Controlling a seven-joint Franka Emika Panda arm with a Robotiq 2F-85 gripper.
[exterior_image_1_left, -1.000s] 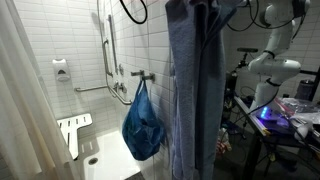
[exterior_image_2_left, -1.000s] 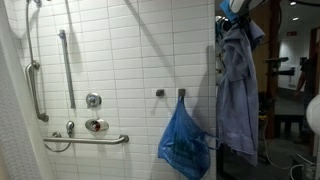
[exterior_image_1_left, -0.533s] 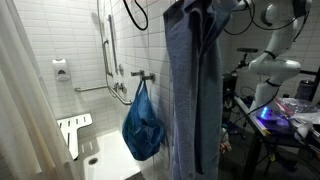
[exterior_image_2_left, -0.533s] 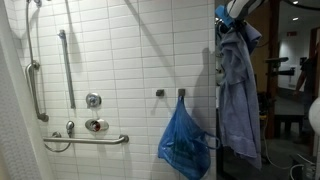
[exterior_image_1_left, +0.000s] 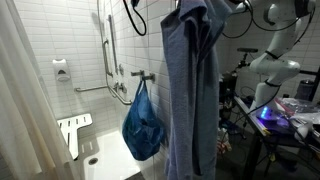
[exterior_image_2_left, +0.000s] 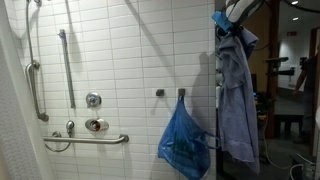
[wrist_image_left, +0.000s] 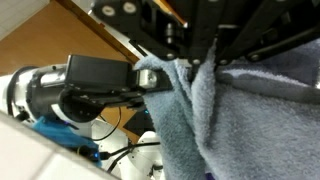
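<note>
We see claw (wrist_image_left: 205, 62) pinched fully shut on top edge of grey-blue towel (wrist_image_left: 235, 120). Cloth bunched at pinch, so rest drops in long straight folds under own weight.

Towel (exterior_image_2_left: 237, 90) hangs beside blue bag (exterior_image_2_left: 184, 145): top well above bag, hem near bag's lower part, looks apart from it. Bag hangs from wall hook (exterior_image_2_left: 181, 93), hence teardrop sag.

Wrist view and second exterior view show us grip itself. Only second exterior view gives towel's full hang beside bag, with claw mostly lost at frame top in first.
</note>
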